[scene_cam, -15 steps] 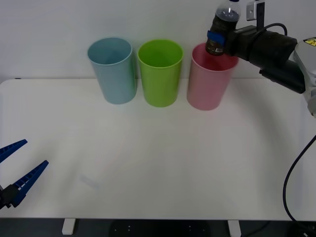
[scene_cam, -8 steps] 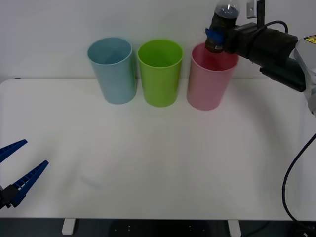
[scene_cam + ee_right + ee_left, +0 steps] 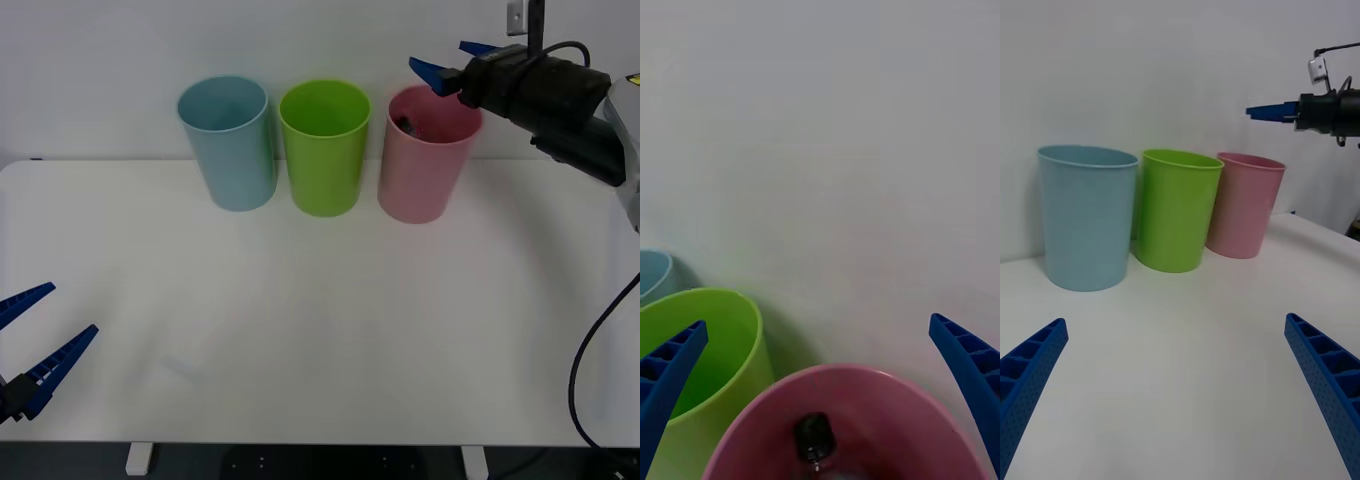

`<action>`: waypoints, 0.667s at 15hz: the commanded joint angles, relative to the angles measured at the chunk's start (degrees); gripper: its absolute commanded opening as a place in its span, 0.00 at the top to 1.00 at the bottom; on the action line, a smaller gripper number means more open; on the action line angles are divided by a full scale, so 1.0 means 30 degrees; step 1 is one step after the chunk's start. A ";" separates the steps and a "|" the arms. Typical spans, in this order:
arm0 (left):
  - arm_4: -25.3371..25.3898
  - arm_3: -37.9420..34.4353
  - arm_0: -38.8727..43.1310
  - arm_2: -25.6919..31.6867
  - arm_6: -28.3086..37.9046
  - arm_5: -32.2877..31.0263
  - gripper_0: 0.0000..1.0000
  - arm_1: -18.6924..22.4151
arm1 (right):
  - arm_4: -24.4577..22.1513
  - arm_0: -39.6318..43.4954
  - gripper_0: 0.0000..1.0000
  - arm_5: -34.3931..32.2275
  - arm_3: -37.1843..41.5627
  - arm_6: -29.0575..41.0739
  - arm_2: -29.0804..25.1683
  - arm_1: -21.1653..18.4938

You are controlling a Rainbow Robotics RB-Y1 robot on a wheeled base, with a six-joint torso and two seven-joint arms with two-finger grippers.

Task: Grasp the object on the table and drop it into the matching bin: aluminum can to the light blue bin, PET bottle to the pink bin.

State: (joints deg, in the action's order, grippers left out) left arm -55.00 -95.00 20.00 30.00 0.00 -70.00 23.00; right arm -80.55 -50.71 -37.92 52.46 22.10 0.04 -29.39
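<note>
PET bottle inside the pink bin; no label readable

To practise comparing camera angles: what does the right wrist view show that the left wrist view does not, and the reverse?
Right wrist view alone: the PET bottle lying inside the pink bin, seen from above between the open right hand.

Left wrist view alone: the table, the bins' full outer walls, and the open left hand parked low.

Both: the pink bin, lime green bin and light blue bin.
</note>
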 commanded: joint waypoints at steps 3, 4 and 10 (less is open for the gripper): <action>0.0000 0.0000 0.0000 0.0000 0.0000 0.0000 0.00 0.0000 | 0.0367 0.0906 0.00 -0.2594 0.0267 -0.0482 -0.1857 0.0010; 0.0000 0.0000 0.0000 0.0000 0.0000 0.0000 0.00 0.0000 | 0.0396 0.1257 0.00 -0.2916 0.0735 -0.0541 -0.2150 0.0010; 0.0000 0.0000 0.0000 0.0000 0.0000 0.0000 0.00 0.0000 | 0.1158 0.5183 0.00 -0.3209 0.5599 -0.0599 -0.2824 -0.0166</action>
State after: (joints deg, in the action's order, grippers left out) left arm -55.00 -95.00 20.00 30.00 0.00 -70.00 23.00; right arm -77.63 -36.73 -47.23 67.47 20.36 -8.26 -29.80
